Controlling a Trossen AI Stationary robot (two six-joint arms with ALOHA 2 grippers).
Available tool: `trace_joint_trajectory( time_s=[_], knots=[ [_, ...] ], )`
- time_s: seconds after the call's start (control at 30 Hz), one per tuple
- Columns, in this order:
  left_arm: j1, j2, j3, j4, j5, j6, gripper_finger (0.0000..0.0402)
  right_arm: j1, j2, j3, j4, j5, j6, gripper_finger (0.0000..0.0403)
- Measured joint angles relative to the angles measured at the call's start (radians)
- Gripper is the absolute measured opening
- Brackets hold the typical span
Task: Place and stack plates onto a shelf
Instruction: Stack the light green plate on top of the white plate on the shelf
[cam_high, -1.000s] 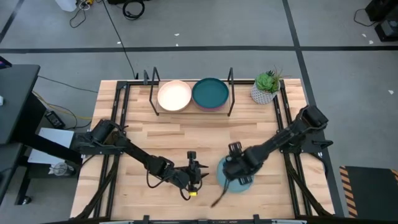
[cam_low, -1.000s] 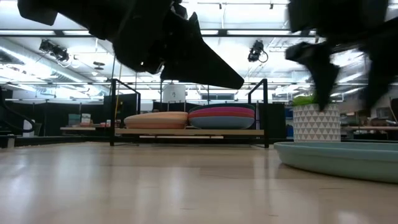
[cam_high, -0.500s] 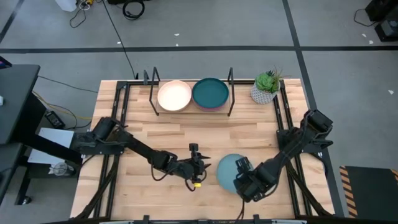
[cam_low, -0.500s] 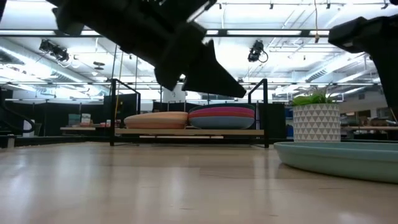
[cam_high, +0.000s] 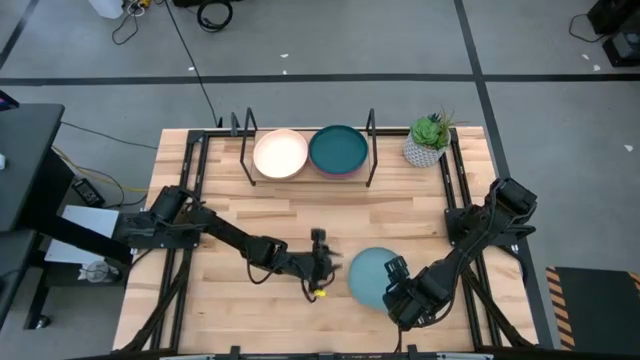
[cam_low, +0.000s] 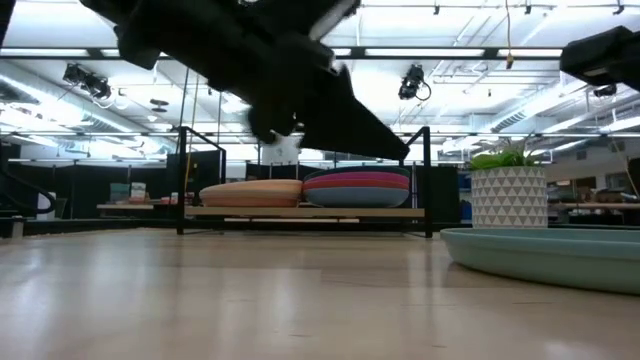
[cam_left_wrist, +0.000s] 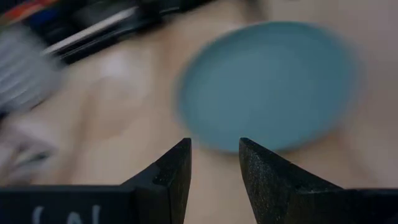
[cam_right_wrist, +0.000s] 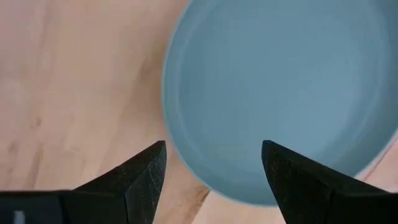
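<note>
A light blue plate (cam_high: 368, 276) lies flat on the table near its near edge, also seen in the low view (cam_low: 545, 255). My left gripper (cam_high: 320, 264) hovers just left of it, open, with its fingers pointing at the plate (cam_left_wrist: 267, 81). My right gripper (cam_high: 396, 278) is open above the plate's near-right rim, looking down on the plate (cam_right_wrist: 286, 93). The shelf (cam_high: 308, 178) stands at the far edge and holds two stacks. The left stack has a cream plate (cam_high: 280, 153) on top, the right one a dark teal plate (cam_high: 338, 150).
A potted plant (cam_high: 428, 140) in a white patterned pot stands right of the shelf at the far right corner. Bare wood lies between the shelf and the light blue plate. Black rails run along the table's left and right sides.
My right gripper has drawn back from over the light blue plate toward the table's near edge. My left gripper has moved right, toward the plate. The plate has stayed where it was.
</note>
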Motion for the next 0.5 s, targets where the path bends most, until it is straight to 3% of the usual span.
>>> trace_joint_trajectory(
  time_s=[0.13,0.2,0.37,0.5],
  knots=[
    [-0.014,0.000,0.000,0.016,0.275,0.174,0.0141,0.019,0.017,-0.031,0.028,-0.003,-0.008,0.0269],
    [-0.015,0.000,0.000,0.026,0.350,0.240,0.0141,0.022,0.021,-0.055,0.020,-0.025,-0.020,0.0267],
    [-0.007,0.013,0.006,0.060,0.315,0.301,0.0141,0.013,0.021,-0.064,-0.046,-0.033,-0.040,0.0263],
    [0.024,0.054,0.080,-0.051,0.345,0.284,0.0141,0.003,0.021,-0.066,-0.020,-0.050,-0.050,0.0260]
  ],
)
